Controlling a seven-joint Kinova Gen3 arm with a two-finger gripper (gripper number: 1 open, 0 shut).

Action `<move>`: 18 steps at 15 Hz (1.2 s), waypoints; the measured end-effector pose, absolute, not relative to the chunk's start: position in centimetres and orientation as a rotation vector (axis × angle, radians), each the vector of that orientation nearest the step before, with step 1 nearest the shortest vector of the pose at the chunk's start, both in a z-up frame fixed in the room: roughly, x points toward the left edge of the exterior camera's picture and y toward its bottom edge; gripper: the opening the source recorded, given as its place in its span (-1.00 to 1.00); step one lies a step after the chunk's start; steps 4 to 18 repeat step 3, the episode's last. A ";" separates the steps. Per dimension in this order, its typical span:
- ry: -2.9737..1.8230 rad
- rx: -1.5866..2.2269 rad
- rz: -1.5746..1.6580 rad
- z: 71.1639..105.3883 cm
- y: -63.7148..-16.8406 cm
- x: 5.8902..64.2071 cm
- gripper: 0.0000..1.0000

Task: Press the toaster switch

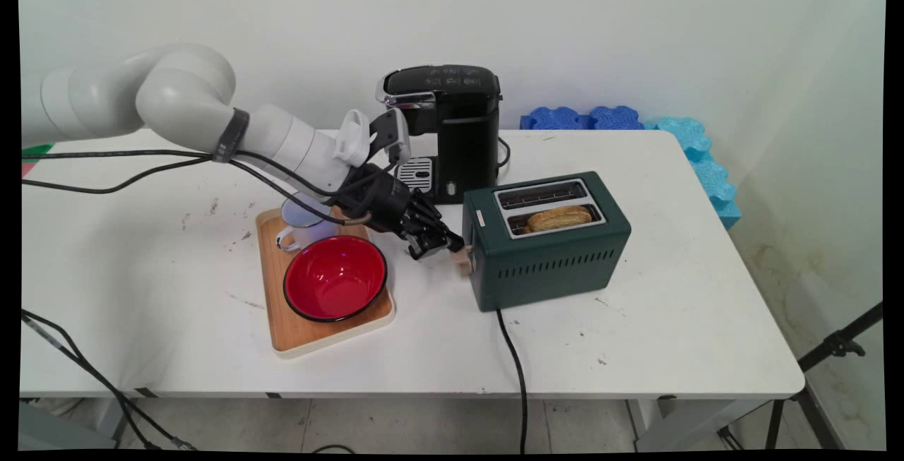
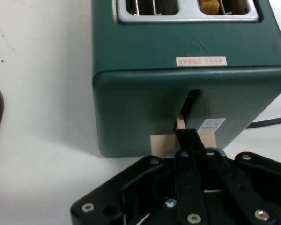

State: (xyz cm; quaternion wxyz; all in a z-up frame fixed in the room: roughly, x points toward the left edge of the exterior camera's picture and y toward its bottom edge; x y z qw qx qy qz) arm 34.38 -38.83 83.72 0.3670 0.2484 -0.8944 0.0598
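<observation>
Presently: green toaster [image 1: 547, 249] near table centre, bread slice [image 1: 559, 217] in its near slot. Gripper [image 1: 452, 249] at the toaster's left end, fingers closed together on the wooden lever [image 2: 182, 139], low in its slot. Left of toaster: wooden tray [image 1: 311, 334] bearing red bowl [image 1: 335, 278] and white mug [image 1: 300, 224]. Behind it: black coffee machine [image 1: 452, 129]. Right of toaster, bare white table [image 1: 692, 291] runs to its edge.

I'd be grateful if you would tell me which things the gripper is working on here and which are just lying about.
In play:
gripper, fingers together, on the wooden lever
green toaster
slice of toast in its near slot

Lying about:
coffee machine
red bowl and white mug, both on the wooden tray
blue foam by the wall
</observation>
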 end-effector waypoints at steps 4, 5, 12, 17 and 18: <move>-2.297 0.642 0.150 83.7 -38.6 34.4 -1.00; -2.297 0.642 0.150 83.7 -38.6 34.4 -1.00; -2.297 0.642 0.150 83.7 -38.6 34.4 -1.00; -2.297 0.642 0.150 83.7 -38.6 34.4 -1.00; -2.297 0.642 0.150 83.7 -38.6 34.4 -1.00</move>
